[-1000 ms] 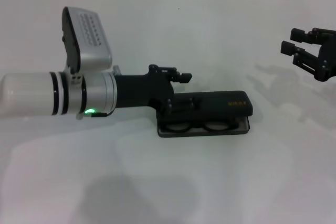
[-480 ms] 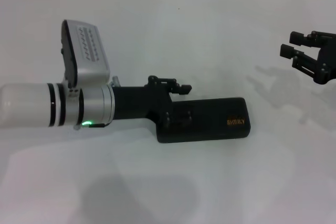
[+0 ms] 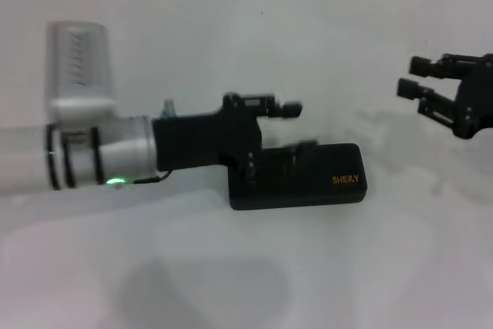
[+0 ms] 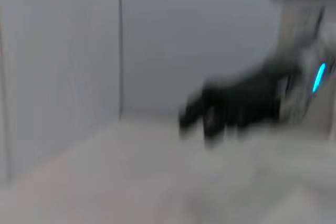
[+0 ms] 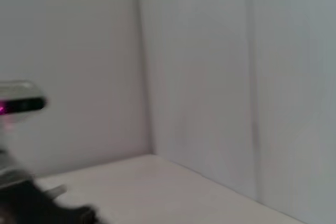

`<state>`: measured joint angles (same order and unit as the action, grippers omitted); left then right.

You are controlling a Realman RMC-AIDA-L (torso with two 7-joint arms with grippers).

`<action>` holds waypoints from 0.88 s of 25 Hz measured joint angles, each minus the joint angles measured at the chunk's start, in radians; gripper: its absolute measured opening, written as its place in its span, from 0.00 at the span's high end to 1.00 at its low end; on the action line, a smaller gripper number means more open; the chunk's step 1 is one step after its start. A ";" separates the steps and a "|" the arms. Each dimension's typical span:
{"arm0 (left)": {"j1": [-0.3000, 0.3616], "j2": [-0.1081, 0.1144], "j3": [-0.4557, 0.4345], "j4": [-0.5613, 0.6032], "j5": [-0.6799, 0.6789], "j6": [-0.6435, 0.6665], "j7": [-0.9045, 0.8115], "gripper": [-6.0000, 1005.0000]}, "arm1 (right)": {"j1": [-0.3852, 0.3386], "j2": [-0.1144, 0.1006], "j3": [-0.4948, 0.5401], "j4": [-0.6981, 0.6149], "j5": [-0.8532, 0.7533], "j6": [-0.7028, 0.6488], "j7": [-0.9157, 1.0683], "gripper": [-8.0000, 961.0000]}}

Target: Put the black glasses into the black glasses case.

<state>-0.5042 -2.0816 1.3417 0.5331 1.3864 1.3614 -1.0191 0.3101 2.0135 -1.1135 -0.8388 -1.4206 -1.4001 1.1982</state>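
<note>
1. The black glasses case (image 3: 300,177) lies closed on the white surface (image 3: 246,267), centre.
2. The left pincer (image 3: 281,132) sits over the case's left end; whether its fingers are apart is unclear.
3. The right pincer (image 3: 412,76) hovers at far right, fingers apart.

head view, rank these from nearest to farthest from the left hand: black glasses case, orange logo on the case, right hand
1. black glasses case: lid shut, right at the left hand, which sits over its left end.
2. orange logo: on the case's right end.
3. right hand: far right, off the case, fingers spread.
</note>
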 joint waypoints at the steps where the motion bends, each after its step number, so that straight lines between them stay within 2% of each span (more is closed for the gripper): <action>1: 0.006 0.008 -0.007 0.001 -0.035 0.067 0.003 0.40 | 0.007 -0.001 0.000 0.006 -0.001 -0.048 -0.017 0.65; 5: 0.018 0.046 -0.083 -0.031 -0.063 0.317 0.004 0.40 | 0.062 -0.001 -0.005 0.059 -0.030 -0.231 -0.066 0.65; 7: 0.055 0.059 -0.124 -0.046 -0.050 0.402 0.040 0.40 | 0.094 0.001 -0.005 0.101 -0.043 -0.275 -0.080 0.58; 9: 0.076 0.061 -0.128 -0.045 -0.045 0.410 0.054 0.40 | 0.135 0.003 -0.005 0.172 -0.047 -0.292 -0.112 0.51; 14: 0.136 0.051 -0.131 -0.044 -0.044 0.414 0.117 0.19 | 0.181 0.001 -0.009 0.295 -0.051 -0.306 -0.202 0.36; 17: 0.159 0.048 -0.136 -0.048 -0.044 0.414 0.127 0.11 | 0.178 0.005 -0.012 0.312 -0.051 -0.308 -0.257 0.28; 19: 0.163 0.048 -0.136 -0.050 -0.045 0.414 0.129 0.11 | 0.174 0.006 -0.012 0.315 -0.049 -0.310 -0.278 0.22; 22: 0.170 0.046 -0.137 -0.053 -0.051 0.411 0.137 0.11 | 0.173 0.007 -0.013 0.319 -0.048 -0.300 -0.295 0.20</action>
<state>-0.3337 -2.0353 1.2046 0.4800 1.3352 1.7722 -0.8822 0.4834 2.0201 -1.1266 -0.5195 -1.4684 -1.7001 0.9032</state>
